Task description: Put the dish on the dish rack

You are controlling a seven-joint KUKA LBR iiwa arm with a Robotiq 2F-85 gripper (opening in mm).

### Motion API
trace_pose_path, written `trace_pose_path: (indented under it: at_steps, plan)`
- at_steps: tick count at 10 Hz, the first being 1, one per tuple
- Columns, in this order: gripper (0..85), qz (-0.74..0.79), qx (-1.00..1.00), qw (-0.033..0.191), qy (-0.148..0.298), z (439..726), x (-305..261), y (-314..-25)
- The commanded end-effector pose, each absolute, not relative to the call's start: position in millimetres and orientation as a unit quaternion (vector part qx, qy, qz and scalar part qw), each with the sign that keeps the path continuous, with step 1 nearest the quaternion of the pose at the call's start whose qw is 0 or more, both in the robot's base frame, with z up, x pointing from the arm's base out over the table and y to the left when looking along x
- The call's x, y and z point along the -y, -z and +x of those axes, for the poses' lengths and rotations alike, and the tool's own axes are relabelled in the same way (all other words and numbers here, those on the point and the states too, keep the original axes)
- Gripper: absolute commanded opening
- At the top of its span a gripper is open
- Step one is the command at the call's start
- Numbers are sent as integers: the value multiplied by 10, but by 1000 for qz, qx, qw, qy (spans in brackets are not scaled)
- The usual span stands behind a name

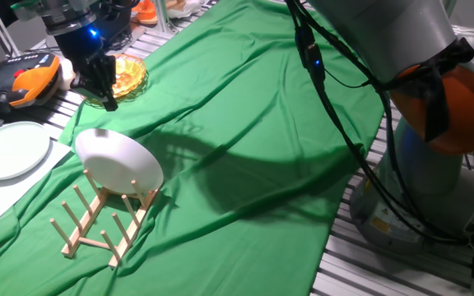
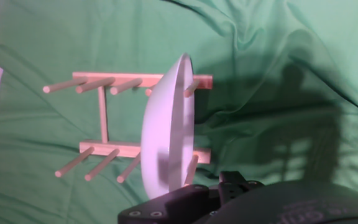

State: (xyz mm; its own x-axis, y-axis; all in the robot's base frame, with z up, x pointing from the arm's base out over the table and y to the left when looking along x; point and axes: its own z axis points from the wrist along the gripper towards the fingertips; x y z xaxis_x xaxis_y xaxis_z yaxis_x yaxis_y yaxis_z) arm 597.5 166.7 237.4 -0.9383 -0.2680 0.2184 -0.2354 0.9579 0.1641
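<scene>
dish (image 1: 118, 163) upright in dish rack (image 1: 97, 222), paler plate (image 1: 11, 150) beside

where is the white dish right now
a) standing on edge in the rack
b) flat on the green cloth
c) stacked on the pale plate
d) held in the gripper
a) the dish stands on edge between the pegs at one end of the rack, and the gripper is above it and apart from it; the hand view shows the same, with the dish edge-on across both rails.
</scene>
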Motion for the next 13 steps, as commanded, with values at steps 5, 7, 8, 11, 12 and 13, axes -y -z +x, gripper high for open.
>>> trace_pose_path:
  at_steps: [5, 7, 8, 11, 12, 13]
  plan:
    - [0, 134, 983, 104, 63, 5957, -1650, -2406]
    - [0, 136, 984, 93, 61, 5935, -1613, -2426]
    - [0, 139, 984, 90, 61, 5932, -1612, -2430]
    - [0, 148, 985, 76, 53, 5936, -1622, -2421]
    - [0, 149, 985, 69, 50, 5943, -1633, -2415]
    - [0, 151, 986, 62, 45, 5952, -1640, -2402]
